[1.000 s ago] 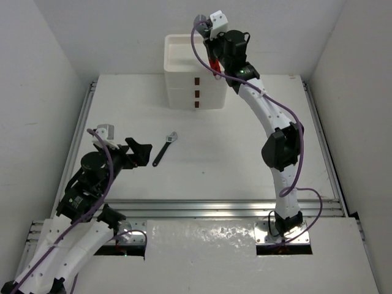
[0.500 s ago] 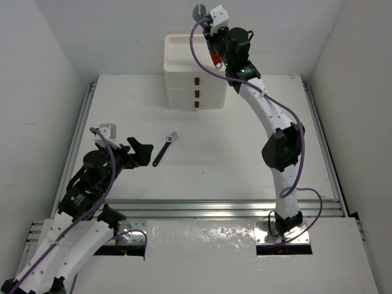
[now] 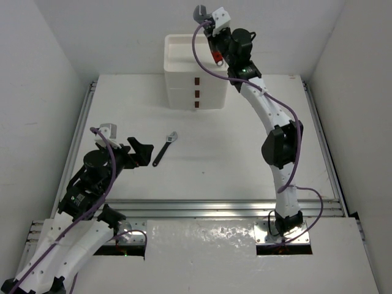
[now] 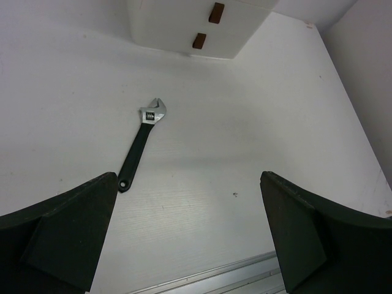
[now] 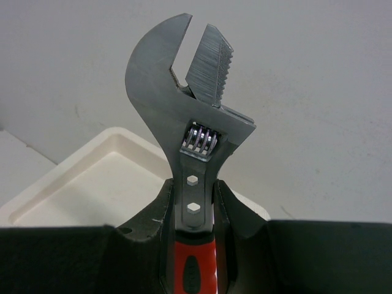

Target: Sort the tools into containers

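My right gripper (image 3: 211, 35) is shut on a red-handled steel adjustable wrench (image 3: 200, 12), held high beside the right rear of the containers (image 3: 191, 82). In the right wrist view the wrench (image 5: 193, 116) stands head-up between the fingers (image 5: 160, 214), with the white top tray (image 5: 67, 168) below and to the left. A black-handled wrench (image 3: 164, 149) lies flat on the table in front of the drawers. My left gripper (image 3: 139, 152) hovers open just left of it; in the left wrist view that wrench (image 4: 138, 147) lies ahead of the gripper (image 4: 190, 196), nearer the left finger.
The white drawer unit shows dark red-brown handles (image 3: 197, 93) on its front, also seen in the left wrist view (image 4: 215, 12). White walls close in the table on three sides. A metal rail (image 3: 214, 207) runs along the table's near edge.
The right gripper has risen a little with the red-handled wrench in it. The left arm has barely moved.
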Tool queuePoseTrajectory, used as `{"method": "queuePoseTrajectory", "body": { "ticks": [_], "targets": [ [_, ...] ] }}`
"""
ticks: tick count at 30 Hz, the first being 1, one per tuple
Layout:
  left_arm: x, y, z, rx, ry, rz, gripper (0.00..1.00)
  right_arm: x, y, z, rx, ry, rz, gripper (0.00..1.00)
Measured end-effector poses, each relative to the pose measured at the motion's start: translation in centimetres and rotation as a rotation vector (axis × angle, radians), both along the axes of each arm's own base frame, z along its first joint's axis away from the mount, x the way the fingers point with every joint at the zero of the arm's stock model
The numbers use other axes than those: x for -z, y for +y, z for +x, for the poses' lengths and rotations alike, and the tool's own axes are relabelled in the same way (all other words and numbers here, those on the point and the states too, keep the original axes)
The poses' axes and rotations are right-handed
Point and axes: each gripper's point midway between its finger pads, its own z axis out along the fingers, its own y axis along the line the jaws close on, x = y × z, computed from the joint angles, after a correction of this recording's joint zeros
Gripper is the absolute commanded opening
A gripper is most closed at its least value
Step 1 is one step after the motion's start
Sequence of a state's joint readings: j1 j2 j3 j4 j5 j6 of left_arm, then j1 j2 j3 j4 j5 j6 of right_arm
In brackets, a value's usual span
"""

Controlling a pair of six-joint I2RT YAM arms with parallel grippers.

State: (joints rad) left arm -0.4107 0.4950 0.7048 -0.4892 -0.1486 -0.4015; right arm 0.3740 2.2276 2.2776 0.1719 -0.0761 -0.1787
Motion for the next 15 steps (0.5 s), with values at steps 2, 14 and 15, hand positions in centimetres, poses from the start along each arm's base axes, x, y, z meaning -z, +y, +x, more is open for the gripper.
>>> {"method": "queuePoseTrajectory", "body": {
  "ticks": [2, 14, 15],
  "targets": [
    [-0.1, 0.0, 0.0, 0.001, -0.002, -0.001, 1.00, 1.1, 0.3, 0.6, -0.004, 0.007, -0.013, 0.00],
    [-0.1, -0.2, -0.1, 0.011, -0.003, -0.004, 1.00, 3.4, 1.2, 2.5, -0.014, -0.052, -0.062, 0.07],
    [-0.1, -0.2, -0.1, 0.011, -0.003, -0.004, 1.00, 3.6, 1.2, 2.7, -0.013, -0.059, -0.063, 0.15]
  ]
}}
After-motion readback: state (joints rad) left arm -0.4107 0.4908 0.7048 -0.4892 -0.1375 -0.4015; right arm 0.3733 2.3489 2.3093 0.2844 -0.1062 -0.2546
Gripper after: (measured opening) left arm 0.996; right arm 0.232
